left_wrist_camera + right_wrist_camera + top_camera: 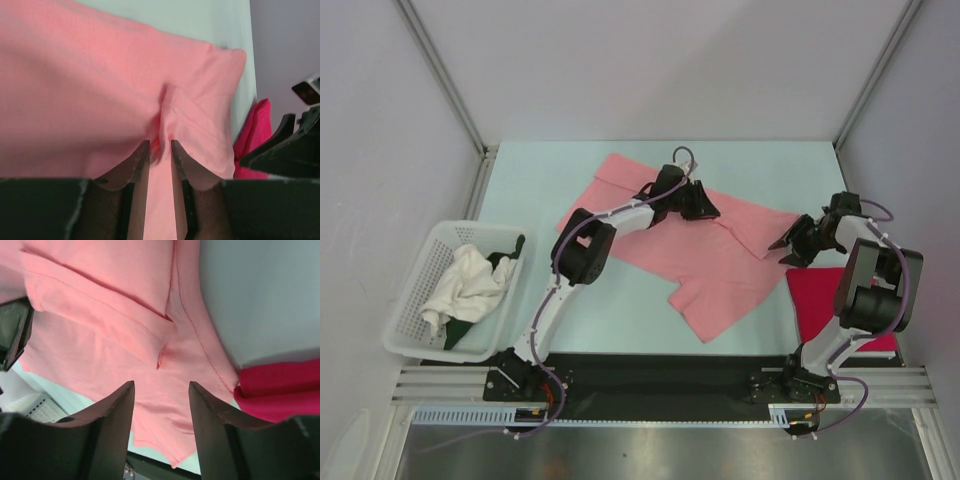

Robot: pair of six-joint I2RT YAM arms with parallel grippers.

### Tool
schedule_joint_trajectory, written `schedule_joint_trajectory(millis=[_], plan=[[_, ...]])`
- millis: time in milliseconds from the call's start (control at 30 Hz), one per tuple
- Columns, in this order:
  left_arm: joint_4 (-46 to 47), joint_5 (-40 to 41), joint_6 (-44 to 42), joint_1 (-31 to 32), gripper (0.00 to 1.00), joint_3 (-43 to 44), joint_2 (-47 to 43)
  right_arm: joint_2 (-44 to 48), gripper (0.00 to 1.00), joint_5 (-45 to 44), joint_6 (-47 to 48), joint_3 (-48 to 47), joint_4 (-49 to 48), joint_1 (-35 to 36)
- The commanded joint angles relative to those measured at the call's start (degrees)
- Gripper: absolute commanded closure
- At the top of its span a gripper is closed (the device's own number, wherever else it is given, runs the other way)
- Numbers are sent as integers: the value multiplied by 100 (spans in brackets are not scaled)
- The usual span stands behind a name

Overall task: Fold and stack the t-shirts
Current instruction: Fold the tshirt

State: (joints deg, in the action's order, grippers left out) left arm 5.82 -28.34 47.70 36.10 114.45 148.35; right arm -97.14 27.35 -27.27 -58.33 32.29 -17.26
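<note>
The salmon-pink t-shirt (720,270) lies partly folded across the middle of the table, with one sleeve pointing toward the front. My left gripper (705,208) sits low on its upper edge. Its jaws (160,145) stand slightly apart, and a pinched ridge of pink cloth (163,107) rises just ahead of the tips. My right gripper (782,248) hovers open over the shirt's right end (100,340), with nothing between its fingers (161,386). The magenta-red t-shirt (820,300) lies folded at the right, beside the right arm, and also shows in both wrist views (252,130) (285,395).
A white lattice basket (420,270) at the left edge holds a white cloth (465,285) and a dark green one. Metal frame posts and grey walls close in the table at the back and sides. A black strip runs along the near edge.
</note>
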Motion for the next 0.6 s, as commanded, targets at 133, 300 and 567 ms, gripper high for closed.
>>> schedule_joint_trajectory(millis=[133, 300, 567], plan=[[129, -66, -604, -243, 70, -915, -1895, 101, 46, -143, 661, -925, 164, 73], [7, -426, -788, -419, 69, -1687, -2653, -945, 53, 148, 433, -2240, 93, 573], [-318, -1015, -1386, -832, 69, -3419, -4041, -1957, 64, 1025, -489, -3167, -495, 1083]])
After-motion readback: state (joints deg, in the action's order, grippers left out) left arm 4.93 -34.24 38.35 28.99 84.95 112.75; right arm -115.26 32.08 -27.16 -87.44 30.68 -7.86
